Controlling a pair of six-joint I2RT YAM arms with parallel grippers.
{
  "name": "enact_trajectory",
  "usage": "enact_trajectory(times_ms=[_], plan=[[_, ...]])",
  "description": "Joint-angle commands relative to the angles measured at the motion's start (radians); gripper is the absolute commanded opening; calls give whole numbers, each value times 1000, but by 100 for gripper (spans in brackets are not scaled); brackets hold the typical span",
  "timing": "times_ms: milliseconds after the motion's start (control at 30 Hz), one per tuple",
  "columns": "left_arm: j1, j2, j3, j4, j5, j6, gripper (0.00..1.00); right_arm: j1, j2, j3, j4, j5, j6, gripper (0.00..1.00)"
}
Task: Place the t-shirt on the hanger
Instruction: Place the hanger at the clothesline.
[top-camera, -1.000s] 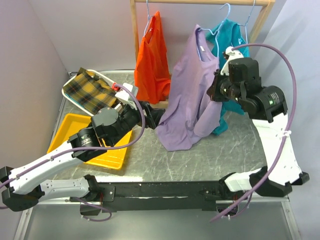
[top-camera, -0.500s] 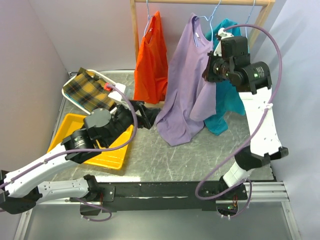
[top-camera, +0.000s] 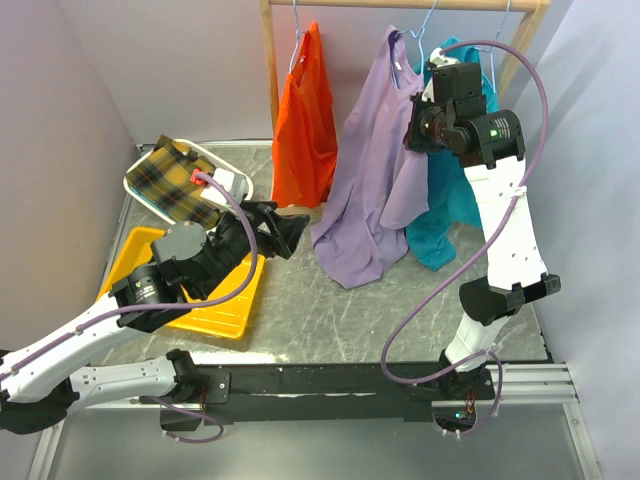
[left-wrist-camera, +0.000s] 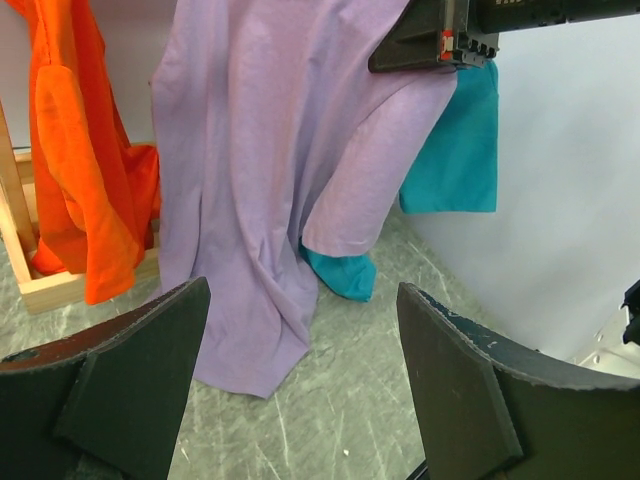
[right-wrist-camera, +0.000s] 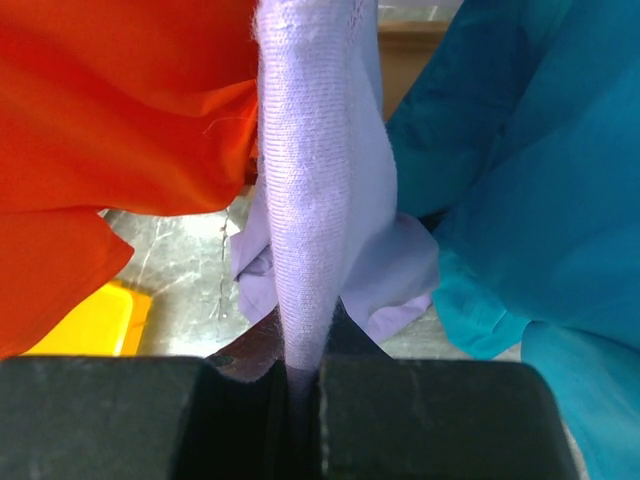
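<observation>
Top view: t-shirt hung beneath the hanger at the wooden rack, between orange garment and teal t-shirt; the right wrist view showed the right gripper pinching its fold, while the left wrist view showed the left gripper spread wide, empty, facing the rack.

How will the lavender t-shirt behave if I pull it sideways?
Likely floppy: the lavender t-shirt hangs in loose folds. Probably light: the right claw grips just one thin fold. Pulled, it would probably swing and stretch, since most of it hangs free.
</observation>
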Motion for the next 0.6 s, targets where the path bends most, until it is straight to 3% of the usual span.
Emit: enact_trajectory(times_ms=[0, 500, 567], plan=[[5, -10, -5, 1, -14, 9, 81, -5, -10, 39, 142, 40, -31, 0], [8, -7, -19, 5, -9, 1, 81, -5, -35, -85, 207, 61, -23, 0], [8, 0, -17, 5, -7, 1, 81, -4, -53, -90, 201, 90, -11, 18]])
